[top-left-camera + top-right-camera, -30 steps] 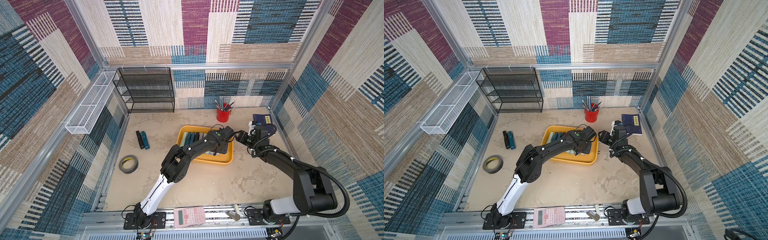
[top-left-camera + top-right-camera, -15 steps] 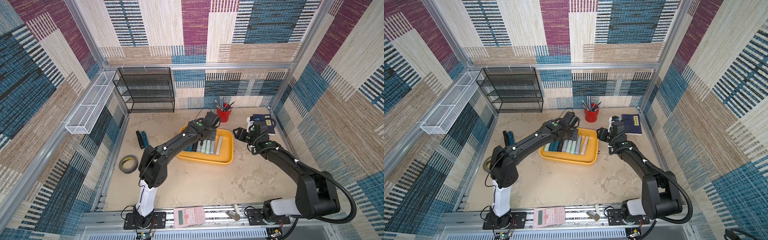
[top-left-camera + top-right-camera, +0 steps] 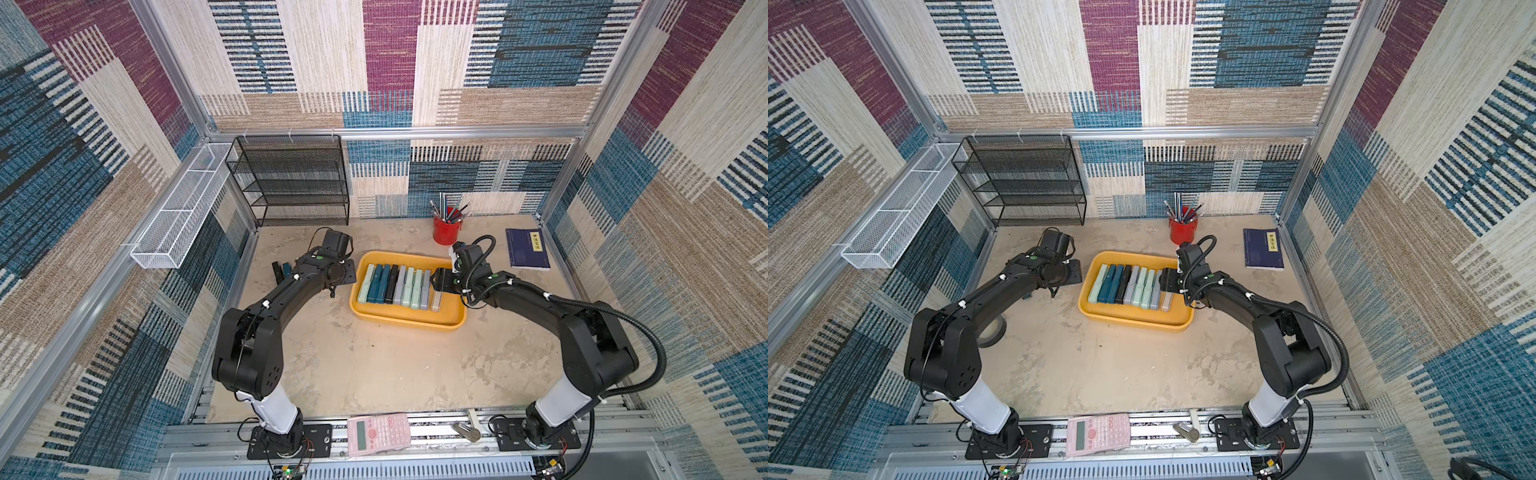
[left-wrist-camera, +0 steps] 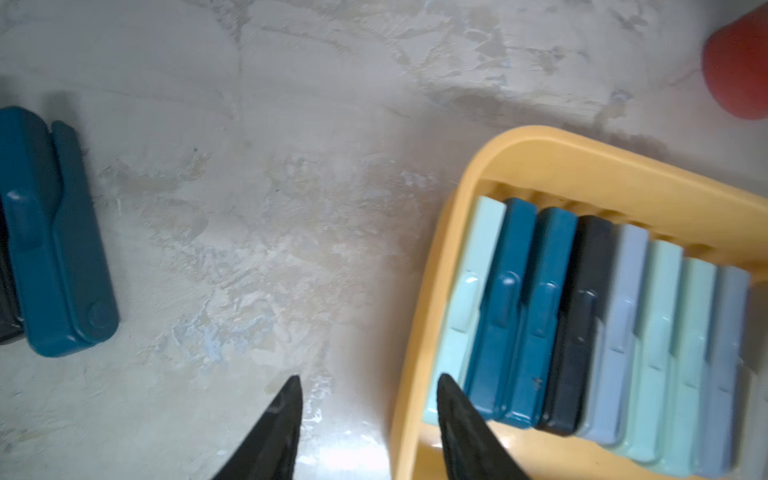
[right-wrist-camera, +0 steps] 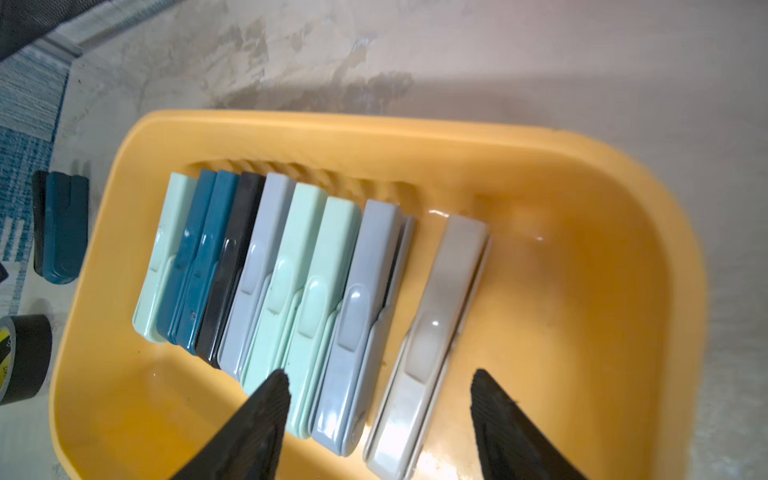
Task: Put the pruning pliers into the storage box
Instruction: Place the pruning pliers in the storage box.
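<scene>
The yellow storage box [image 3: 405, 320] [image 3: 1133, 323] holds a row of several pruning pliers [image 3: 392, 284] [image 5: 266, 266] in mint, teal, black and grey. A whitish one [image 5: 432, 332] [image 3: 436, 300] lies a little apart at the row's right end. My right gripper [image 5: 378, 378] [image 3: 439, 281] hangs open over the whitish and grey pliers, touching neither. Open and empty, my left gripper [image 4: 368, 384] [image 3: 337, 279] hovers at the box's left rim [image 4: 419, 332]. A teal pair of pliers [image 4: 58, 249] [image 5: 62, 224] and a black one lie on the table to the left, partly hidden by the left arm.
A red pen cup [image 3: 446, 230] stands just behind the box, a dark blue book [image 3: 527, 248] at the back right. A black mesh rack [image 3: 291, 183] and white wire basket [image 3: 178, 212] line the back left. A tape roll [image 5: 20, 357] lies left; a pink calculator [image 3: 378, 432] at the front rail.
My left arm has swung left, off the box to the table beside its rim. My right gripper has moved in over the box's right part and its jaws have widened.
</scene>
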Available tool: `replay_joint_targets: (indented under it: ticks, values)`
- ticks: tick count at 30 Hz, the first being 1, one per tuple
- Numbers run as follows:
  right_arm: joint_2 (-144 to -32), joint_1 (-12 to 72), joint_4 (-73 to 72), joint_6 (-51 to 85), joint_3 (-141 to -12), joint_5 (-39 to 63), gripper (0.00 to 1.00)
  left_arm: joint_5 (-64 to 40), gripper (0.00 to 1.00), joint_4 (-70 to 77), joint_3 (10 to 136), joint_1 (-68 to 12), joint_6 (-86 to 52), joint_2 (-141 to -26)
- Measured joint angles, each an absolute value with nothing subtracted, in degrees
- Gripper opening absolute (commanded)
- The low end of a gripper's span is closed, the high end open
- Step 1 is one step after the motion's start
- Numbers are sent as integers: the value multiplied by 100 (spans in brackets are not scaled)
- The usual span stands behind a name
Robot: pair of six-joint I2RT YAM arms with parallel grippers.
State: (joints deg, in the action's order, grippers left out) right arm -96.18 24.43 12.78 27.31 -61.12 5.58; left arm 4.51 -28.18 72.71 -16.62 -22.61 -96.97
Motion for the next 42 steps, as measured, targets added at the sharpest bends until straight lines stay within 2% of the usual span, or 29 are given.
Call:
replay_joint_targets:
  ticks: [12, 34, 39, 42]
  values:
    - [-10261, 2475, 1437, 3269, -6333, 390, 71, -495, 52, -2585, 7465, -1503, -2206, -10350]
    - [-10562, 2475, 766, 3750, -6248, 1090, 69, -1074, 42, -2554, 7533, -1505, -2001, -10645]
    - [-10560, 2473, 757, 3789, -6248, 1096, 69, -1107, 42, -2534, 7520, -1505, -2001, -10637]
    - [-10486, 2473, 803, 3785, -6263, 1070, 69, -1083, 46, -2539, 7511, -1503, -1999, -10549]
